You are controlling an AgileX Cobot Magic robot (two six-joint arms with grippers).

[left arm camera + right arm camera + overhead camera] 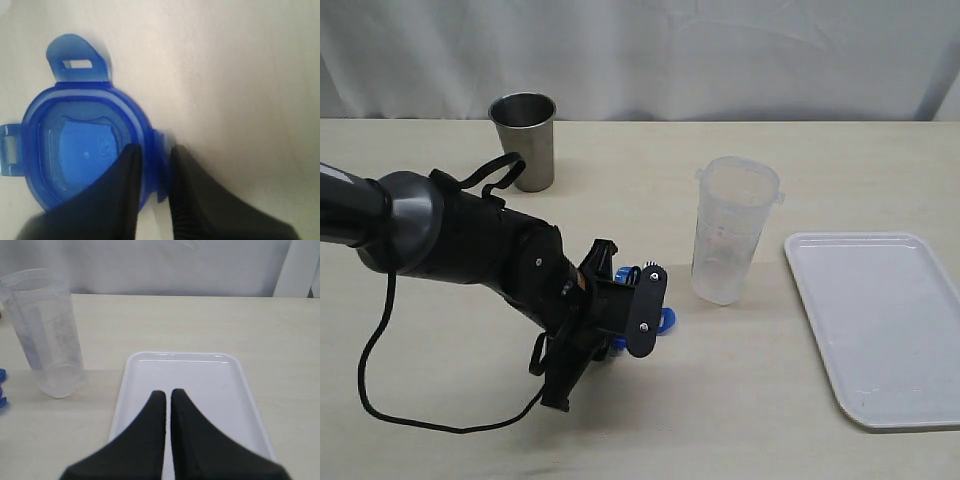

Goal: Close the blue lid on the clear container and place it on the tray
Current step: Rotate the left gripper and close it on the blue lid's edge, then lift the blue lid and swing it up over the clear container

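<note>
Left gripper (152, 150) is down at the table (770, 400), its two fingers drawn close and pinching the rim of the blue lid (85, 145), one finger inside the wall, one outside. The lid lies flat on the tabletop, in front of the clear container (732, 230) and a little to its left in the exterior view. One snap tab (77, 57) splays outward on the side away from the fingers, and another (10, 150) sticks out from the neighbouring side. Only a pale speck shows at the lid's centre, with no writing to read.

The container stands upright on the table, long axis vertical, mouth up, narrowing toward its base. Its wall is clear and colourless. It sits between the lid and the tray (880, 330), which lies flat at the right edge.

Right gripper (168, 392) hangs short of the tray, fingers pressed together on nothing. A steel cup (523, 140) stands at the back, well apart.
</note>
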